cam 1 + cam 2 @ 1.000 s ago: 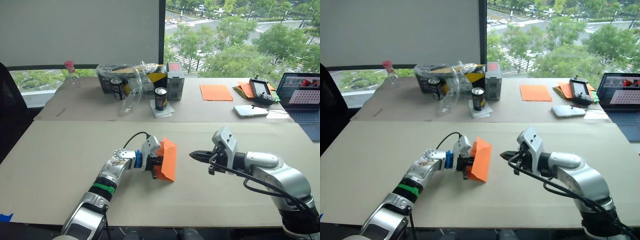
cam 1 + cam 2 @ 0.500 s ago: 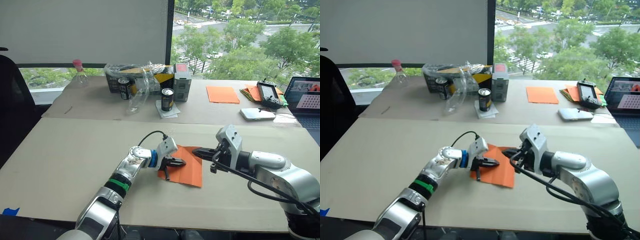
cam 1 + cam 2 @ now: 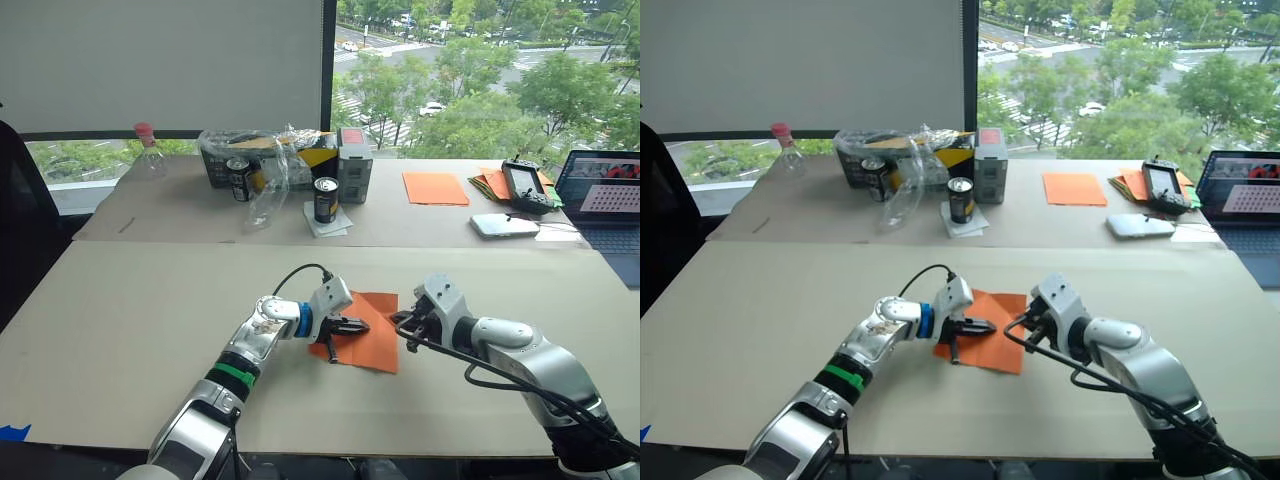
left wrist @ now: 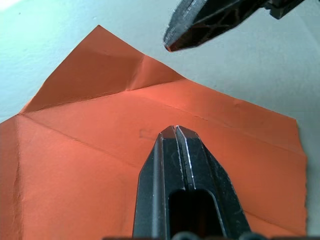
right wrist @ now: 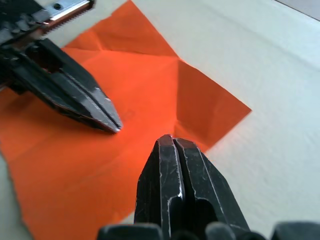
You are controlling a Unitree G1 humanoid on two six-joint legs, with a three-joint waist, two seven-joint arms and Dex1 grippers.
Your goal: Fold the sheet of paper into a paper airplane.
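The left pincer (image 3: pixel 358 324) covers part of the sheet of paper (image 3: pixel 372 338), and the laptop (image 3: pixel 606 198) is cut off at the picture's edge.

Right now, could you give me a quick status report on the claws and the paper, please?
Left claw shut, tip over the sheet of paper. Right claw shut, at the sheet's right edge. Sheet lies open and creased on the table. Nothing in the way.

The sheet of paper (image 3: pixel 366 328) is bright orange with fold lines, the table (image 3: pixel 130 330) is pale tan, and both grippers have black fingers (image 4: pixel 176 165).
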